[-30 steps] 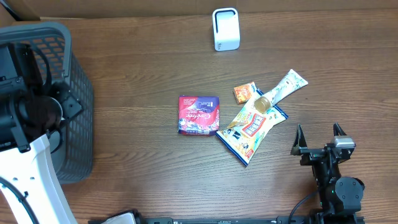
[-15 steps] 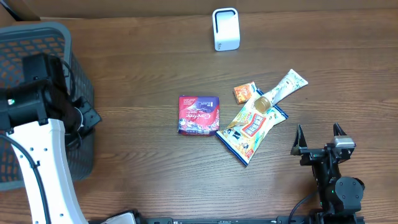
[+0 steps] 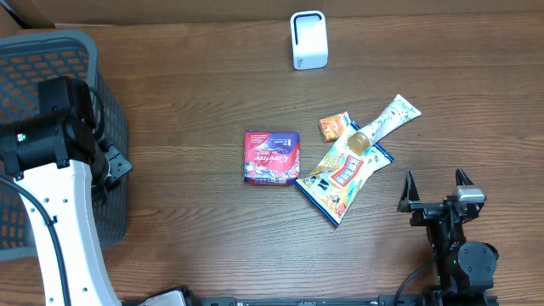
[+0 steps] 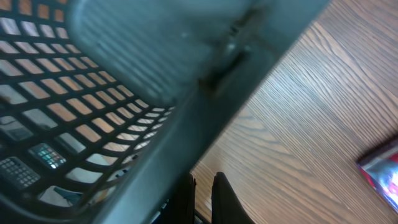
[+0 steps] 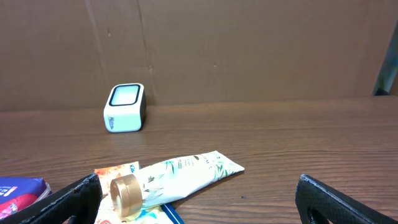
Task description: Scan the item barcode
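tube (image 5: 180, 176) lies well ahead of the spread right jaws.

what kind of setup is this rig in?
Probably a mock shop checkout: a white barcode scanner stands on a wooden table, a grey shopping basket sits at its left edge, and packaged goods such as a red packet and a snack bag lie between.

Pink-and-purple packet (image 3: 272, 157) with script apparently reading "Carefree", print on snack bag (image 3: 340, 178) and tube (image 3: 387, 121) too small to read
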Robot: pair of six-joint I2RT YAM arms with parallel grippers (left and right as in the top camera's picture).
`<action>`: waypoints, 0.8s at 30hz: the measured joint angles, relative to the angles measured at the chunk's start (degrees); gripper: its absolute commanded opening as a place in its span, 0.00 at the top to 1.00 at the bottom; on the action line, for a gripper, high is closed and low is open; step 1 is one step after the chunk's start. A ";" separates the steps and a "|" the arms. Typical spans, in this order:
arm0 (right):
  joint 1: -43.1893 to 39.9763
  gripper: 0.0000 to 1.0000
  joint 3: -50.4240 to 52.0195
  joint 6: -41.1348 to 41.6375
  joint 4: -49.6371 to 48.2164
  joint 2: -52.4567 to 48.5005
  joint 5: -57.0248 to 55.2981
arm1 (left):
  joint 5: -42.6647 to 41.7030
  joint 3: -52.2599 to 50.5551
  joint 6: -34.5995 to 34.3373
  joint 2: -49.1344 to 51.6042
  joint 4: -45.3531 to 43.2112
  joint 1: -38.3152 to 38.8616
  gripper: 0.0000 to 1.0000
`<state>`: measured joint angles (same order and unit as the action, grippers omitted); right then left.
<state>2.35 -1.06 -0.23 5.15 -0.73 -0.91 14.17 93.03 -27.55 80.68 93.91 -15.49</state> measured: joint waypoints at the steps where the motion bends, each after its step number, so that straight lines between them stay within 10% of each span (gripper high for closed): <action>1: 0.00 0.00 0.00 0.02 0.00 0.00 0.02 | 0.48 0.00 -0.50 0.00 0.09 0.00 0.96; 24: 0.00 0.00 0.00 0.02 0.02 0.00 0.00 | 6.80 0.00 -4.11 0.00 0.35 0.00 0.96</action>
<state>2.35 -1.06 -0.21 5.17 -0.73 -0.91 20.97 93.03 -31.66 80.68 94.26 -15.49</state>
